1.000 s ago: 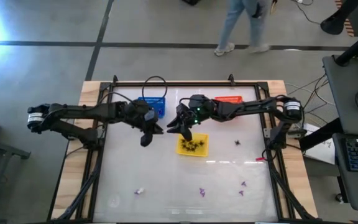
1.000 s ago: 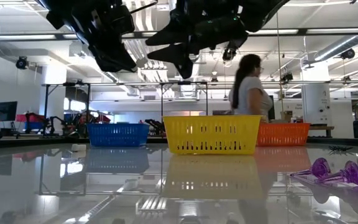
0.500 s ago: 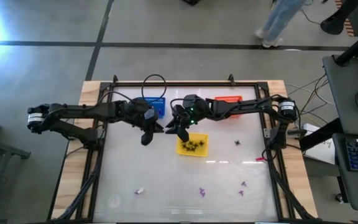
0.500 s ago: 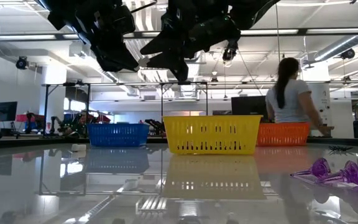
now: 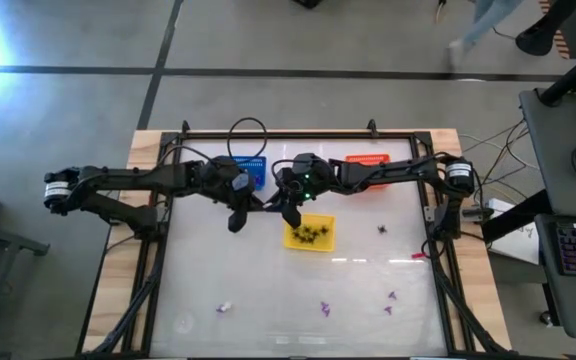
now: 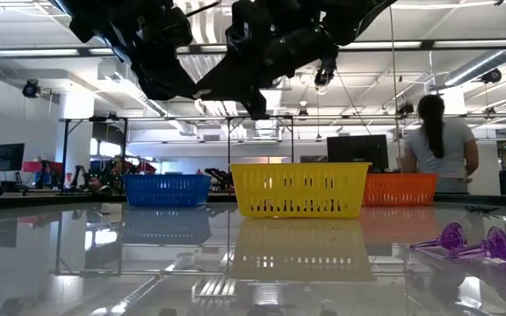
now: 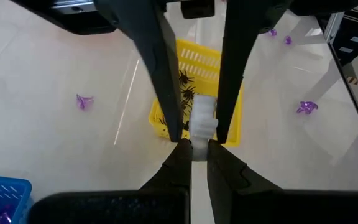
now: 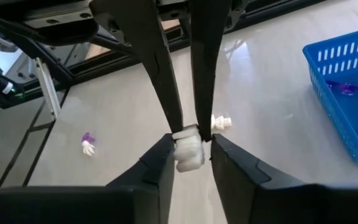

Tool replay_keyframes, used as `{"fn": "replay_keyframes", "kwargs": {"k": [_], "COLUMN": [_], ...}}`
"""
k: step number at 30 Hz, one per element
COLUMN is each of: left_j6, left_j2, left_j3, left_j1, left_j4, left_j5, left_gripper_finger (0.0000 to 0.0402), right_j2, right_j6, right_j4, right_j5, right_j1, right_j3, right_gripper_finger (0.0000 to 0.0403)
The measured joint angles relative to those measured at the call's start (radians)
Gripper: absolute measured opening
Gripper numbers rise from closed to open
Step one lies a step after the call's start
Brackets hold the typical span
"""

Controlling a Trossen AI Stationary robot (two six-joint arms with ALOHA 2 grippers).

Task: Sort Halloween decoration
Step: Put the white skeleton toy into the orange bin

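A white trinket hangs in the air between my two grippers, just left of the yellow basket, which holds several black spider trinkets. My left gripper comes from the table's left and is shut on it. My right gripper comes from the right and is closed in on the same trinket. The two meet tip to tip. More trinkets lie near the table's front: a white one and purple ones. My left gripper pinches one end of the white trinket between its two fingertips. The fingers slant down from the table's left, and the trinket sticks out beyond the tips, clear of the table. My right gripper has its two fingers against the sides of the trinket's other end, slanting down from the table's right. The trinket sits between the tips, lifted clear.
A blue basket with purple trinkets and an orange basket stand at the far edge. A black trinket lies right of the yellow basket. A person stands in the room behind the table.
My right gripper has gone a little toward the table's left, up to my left gripper, and its fingers have narrowed around the white trinket. My left gripper has kept still, shut on the trinket.
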Motion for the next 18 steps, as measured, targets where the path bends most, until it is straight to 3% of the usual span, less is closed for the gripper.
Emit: {"fn": "replay_keyframes", "kwargs": {"k": [7,18], "left_j6": [0.011,0.011], "left_j2": [0.000,0.000], "left_j3": [0.000,0.000], "left_j1": [0.002,0.020], "left_j4": [-0.003,-0.010], "left_j5": [0.000,0.001], "left_gripper_finger": [0.0000,0.0008], "right_j2": [0.003,0.003], "right_j6": [-0.001,0.066], "right_j4": [0.001,0.002], "right_j5": [0.001,0.016], "right_j1": [0.000,0.002], "right_j3": [0.002,0.002], "right_gripper_finger": [0.0023,0.0015]}}
